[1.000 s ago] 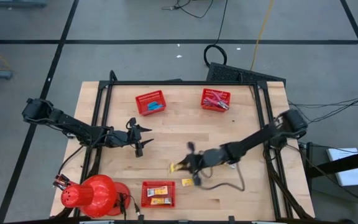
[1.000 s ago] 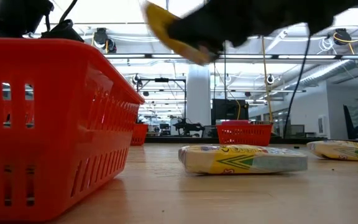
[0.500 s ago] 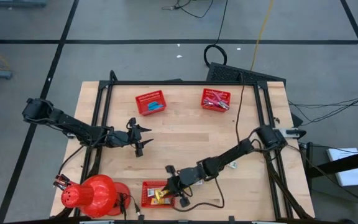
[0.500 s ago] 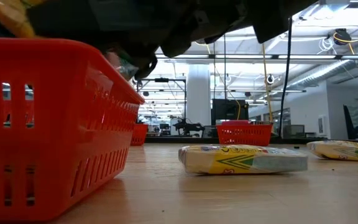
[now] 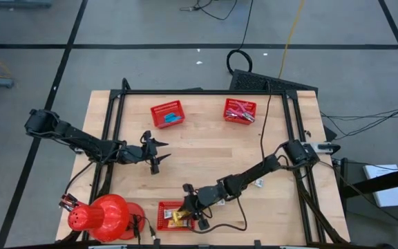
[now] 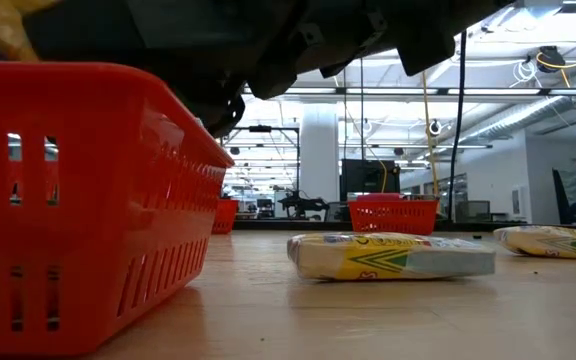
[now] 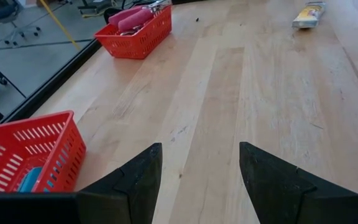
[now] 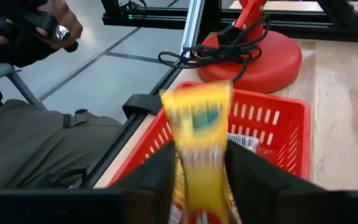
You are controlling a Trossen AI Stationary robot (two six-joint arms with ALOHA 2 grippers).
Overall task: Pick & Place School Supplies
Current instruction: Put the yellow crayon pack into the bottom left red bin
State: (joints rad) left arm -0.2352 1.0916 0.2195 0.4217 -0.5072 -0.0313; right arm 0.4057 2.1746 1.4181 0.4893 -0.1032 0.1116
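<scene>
Right gripper (image 5: pixel 185 209) over the near red mesh basket (image 5: pixel 163 207), its fingers flanking a yellow rectangular packet (image 8: pixel 202 149); grip seemingly just loosening, so it drops among packets already sorted there. Left gripper (image 5: pixel 159 152) waits mid-table, fingers apart and empty. Another yellow packet (image 6: pixel 390 255) lies on the wooden table (image 5: pixel 199 159).

Yellow rectangular packet with white end (image 6: pixel 391 255): printed lettering, not legible.
Other surfaces: no readable text, labels or numbers.

The right claw (image 5: pixel 186 214) has swung from the middle of the surface (image 5: pixel 199 155) over to the red basket (image 5: pixel 163 216) at its near edge, carrying a yellow packet (image 8: pixel 202 149). Its fingers are now parting, the packet blurred between them above the basket.
</scene>
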